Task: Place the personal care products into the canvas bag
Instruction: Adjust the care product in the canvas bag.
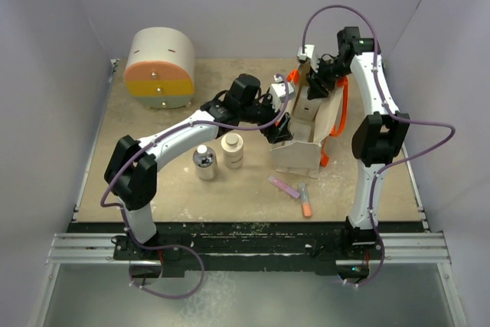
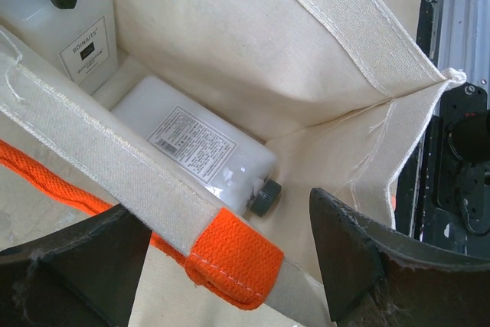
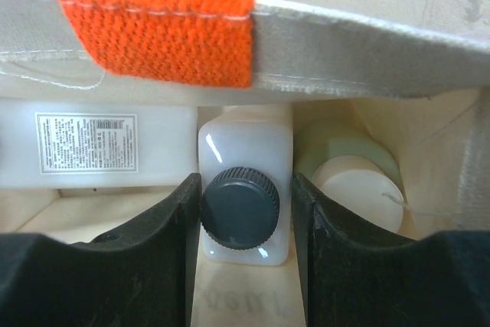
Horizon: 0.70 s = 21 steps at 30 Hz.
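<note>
**Three bottles in the tote, four items not yet packed**

Top external view: The beige boxy canvas bag with orange loop handles (image 1: pixel 300 151) stands right of centre on the table (image 1: pixel 153 189). The left gripper (image 1: pixel 280 129) is at the bag's left rim. The right gripper (image 1: pixel 318 86) reaches into the mouth from the far side. A clear-grey bottle with white cap (image 1: pixel 204 163) and a squat cream jar (image 1: pixel 232 151) stand side by side, well left of the bag. A lilac tube (image 1: pixel 283 186) lies in front of it.

Left wrist view: The left gripper (image 2: pixel 230 223) has its jaws wide and straddles the rim at the orange handle tab (image 2: pixel 230 266), holding nothing. My judgement is that it keeps the soft wall from folding in. The lying white bottle with black cap (image 2: pixel 195 151) rests on the bag floor.

Right wrist view: The right gripper (image 3: pixel 246 185) has narrow jaws pressed to both flanks of the upright white bottle with black cap (image 3: pixel 245 212), deep in the bag. A green bottle with cream cap (image 3: pixel 352 181) stands just beside it. Standing upright probably saves floor space for the rest.
</note>
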Tool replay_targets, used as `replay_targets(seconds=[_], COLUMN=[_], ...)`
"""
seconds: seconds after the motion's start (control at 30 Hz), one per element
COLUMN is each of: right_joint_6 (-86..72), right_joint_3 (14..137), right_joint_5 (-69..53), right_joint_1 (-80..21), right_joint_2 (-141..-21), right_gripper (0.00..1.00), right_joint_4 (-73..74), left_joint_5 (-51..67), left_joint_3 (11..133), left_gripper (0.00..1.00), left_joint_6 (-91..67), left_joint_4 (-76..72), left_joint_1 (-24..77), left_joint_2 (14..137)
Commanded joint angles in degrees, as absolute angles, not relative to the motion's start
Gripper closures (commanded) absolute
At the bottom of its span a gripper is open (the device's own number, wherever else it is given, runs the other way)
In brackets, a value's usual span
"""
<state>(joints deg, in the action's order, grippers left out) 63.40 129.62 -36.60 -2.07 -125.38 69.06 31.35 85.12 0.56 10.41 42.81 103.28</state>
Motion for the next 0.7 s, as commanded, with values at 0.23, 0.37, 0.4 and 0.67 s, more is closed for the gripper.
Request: replay_targets(seconds=[0.23,0.37,0.4,0.67], right_joint_6=[61.10,61.13,61.10,61.31], right_joint_3=[130.58,130.69,130.69,130.71], right_joint_5=[-32.52,-31.81,-31.67,-33.24], right_joint_1=[-1.19,-1.23,-1.23,-1.18], right_joint_2=[-123.80,-123.31,-123.15,-121.23], right_gripper=[0.45,0.29,0.24,0.21], right_joint_4=[61.79,61.26,61.26,62.65], left_joint_5=[31.00,30.85,30.92,30.40], left_joint_3=[88.51,88.55,88.59,89.41], left_gripper=[0.16,0.16,0.16,0.16], left_joint_6=[1.27,1.43,1.49,1.24], left_joint_4=[9.05,9.07,9.05,9.05], left_joint_1=[42.88,42.88,42.89,42.89], left_joint_2=[103.27,103.19,103.23,103.11])
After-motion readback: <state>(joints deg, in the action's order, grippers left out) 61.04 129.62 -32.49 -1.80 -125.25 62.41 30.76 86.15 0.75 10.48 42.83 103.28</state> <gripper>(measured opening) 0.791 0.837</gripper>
